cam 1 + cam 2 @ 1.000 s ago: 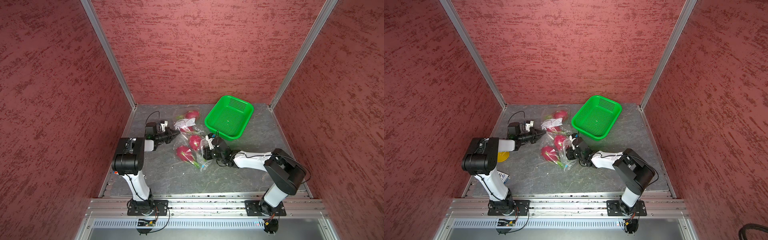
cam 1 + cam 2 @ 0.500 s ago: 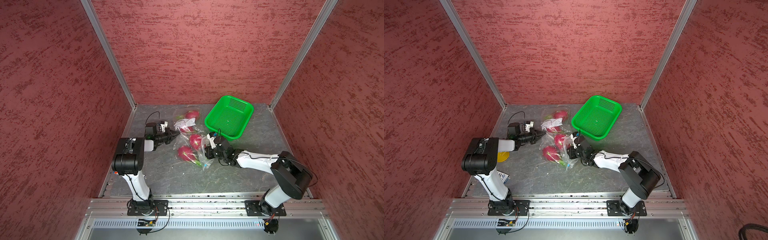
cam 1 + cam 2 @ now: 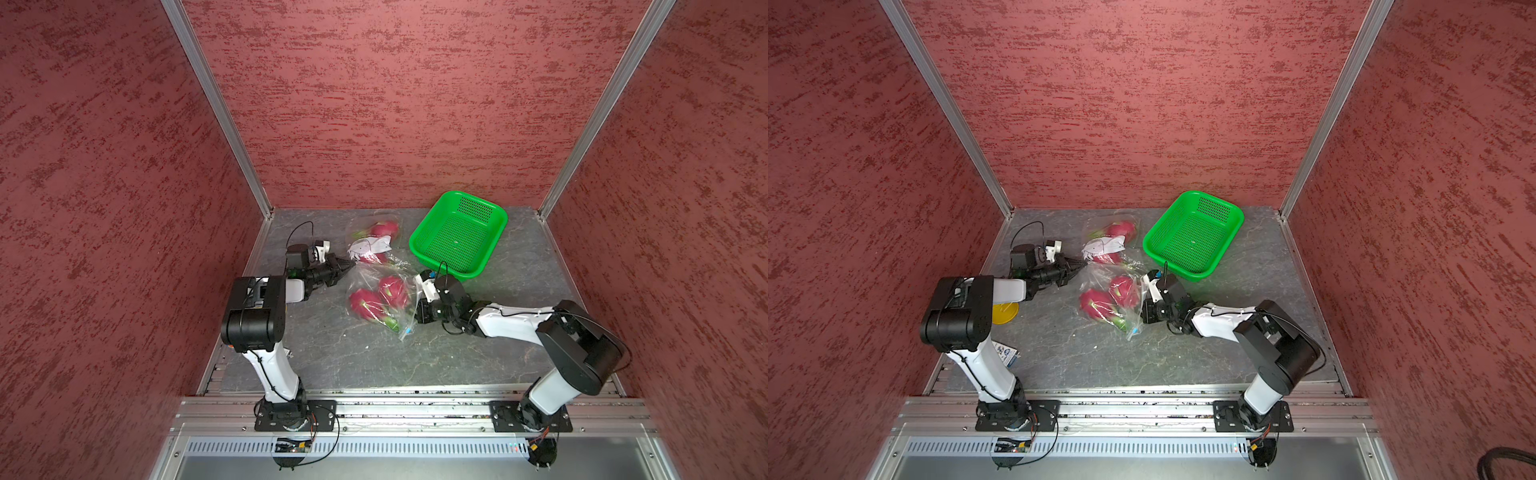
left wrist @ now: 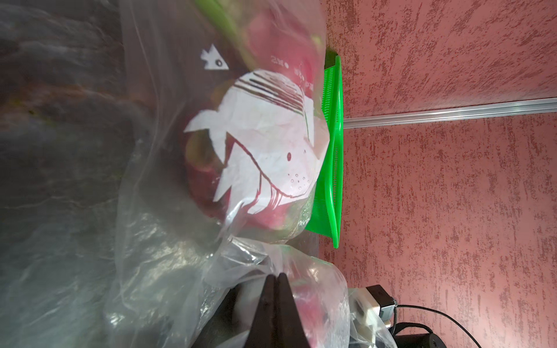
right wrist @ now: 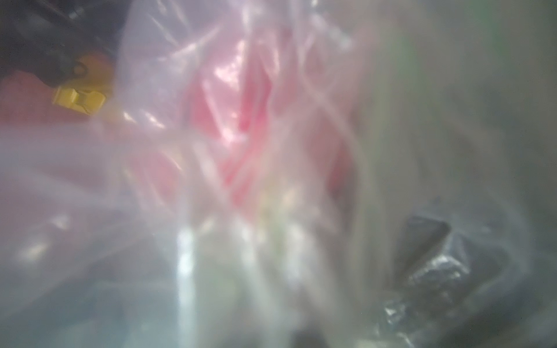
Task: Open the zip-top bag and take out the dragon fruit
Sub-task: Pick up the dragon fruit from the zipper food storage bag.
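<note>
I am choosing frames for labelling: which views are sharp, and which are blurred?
Both top views: sharp, evenly lit. Left wrist view: the bag shows glare, its print clear. Right wrist view: all out of focus, the fruit only a pink smear.

Right wrist view: clear crumpled plastic zip-top bag [image 5: 211, 90] close to lens, all blurred; magenta-pink dragon fruit [image 5: 241, 120] a smear. Yellow flat disc [image 3: 1005, 312] half hidden under left arm [image 3: 963, 307].

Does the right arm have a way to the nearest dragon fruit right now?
Probably not yet: the dragon fruit lies close beside the right gripper, but plastic of the zip-top bag covers it.
</note>
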`<state>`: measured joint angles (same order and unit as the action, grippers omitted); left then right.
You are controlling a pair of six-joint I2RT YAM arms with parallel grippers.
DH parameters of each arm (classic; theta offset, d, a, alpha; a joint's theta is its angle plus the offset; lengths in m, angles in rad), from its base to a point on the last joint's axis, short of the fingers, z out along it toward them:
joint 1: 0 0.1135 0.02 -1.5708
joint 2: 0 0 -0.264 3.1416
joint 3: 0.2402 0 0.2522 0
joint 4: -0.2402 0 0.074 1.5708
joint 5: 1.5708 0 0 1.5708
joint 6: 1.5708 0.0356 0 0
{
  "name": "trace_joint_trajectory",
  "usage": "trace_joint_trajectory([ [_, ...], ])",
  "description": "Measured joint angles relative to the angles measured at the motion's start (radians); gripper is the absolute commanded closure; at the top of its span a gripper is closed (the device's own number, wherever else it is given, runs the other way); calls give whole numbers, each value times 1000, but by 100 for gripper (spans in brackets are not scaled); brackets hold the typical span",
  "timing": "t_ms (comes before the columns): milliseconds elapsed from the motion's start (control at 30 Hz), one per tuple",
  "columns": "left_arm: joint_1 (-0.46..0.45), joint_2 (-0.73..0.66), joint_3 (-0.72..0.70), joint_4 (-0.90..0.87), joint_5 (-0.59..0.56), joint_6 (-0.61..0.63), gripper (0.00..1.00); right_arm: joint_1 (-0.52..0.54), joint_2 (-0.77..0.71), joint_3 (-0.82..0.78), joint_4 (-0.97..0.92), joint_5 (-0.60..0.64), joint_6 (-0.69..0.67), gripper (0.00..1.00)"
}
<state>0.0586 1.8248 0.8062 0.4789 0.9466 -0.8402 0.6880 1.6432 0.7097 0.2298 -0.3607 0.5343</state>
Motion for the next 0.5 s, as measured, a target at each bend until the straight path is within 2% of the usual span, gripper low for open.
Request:
trace_joint_trajectory([
  [100,-2,0,1,0,-5,3,100,-1,14,-4,7,-14,10,99],
  [267,-1,0,2,0,-7,8,100,-8,11,-6,13,-27,11,99],
  [500,10,0,2,0,-10,8,100,-68,-91,-90,9,-71,9,97],
])
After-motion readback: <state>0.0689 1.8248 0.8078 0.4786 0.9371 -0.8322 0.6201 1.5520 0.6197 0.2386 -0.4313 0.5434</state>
